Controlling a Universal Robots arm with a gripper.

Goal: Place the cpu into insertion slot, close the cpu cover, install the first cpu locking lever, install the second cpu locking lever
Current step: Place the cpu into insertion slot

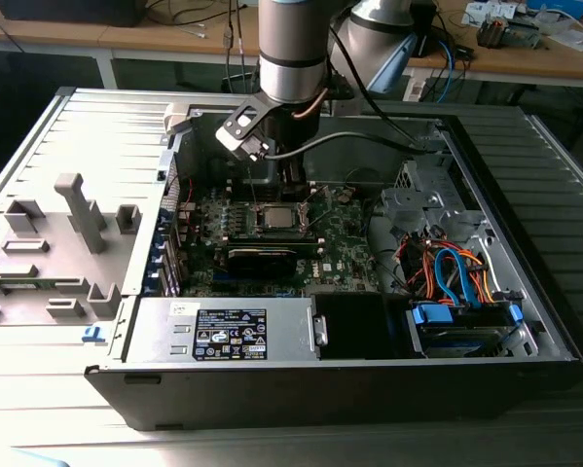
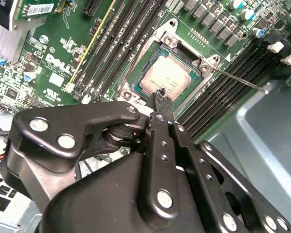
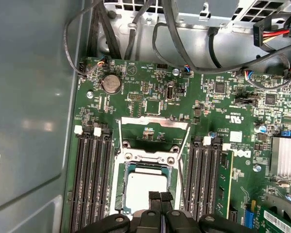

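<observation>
Standing by the open dark metal computer case (image 1: 272, 389), I see the grey robot arm (image 1: 291, 49) reaching straight down over the green motherboard (image 3: 150, 97). Its black two-fingered gripper (image 3: 160, 196) has its tips pressed together with nothing between them. The small square cpu with its pale silver top (image 3: 143, 189) lies flat in the metal-rimmed insertion slot (image 3: 150, 156), just beneath those tips. Whether they touch its edge or hover just above it, I can't tell from either wrist view. The thin silvery square-frame cpu cover (image 3: 155, 121) stands swung open just beyond the socket, with board showing through its empty centre. A thin bare-metal locking lever (image 2: 237, 80) sticks out unlatched to one side. So I'd judge the placing done and closing the cover the step in hand. That calls for catching the frame's free edge with the closed tips and swinging it down flat over the chip, without dragging across the metal top or snagging the loose lever.
</observation>
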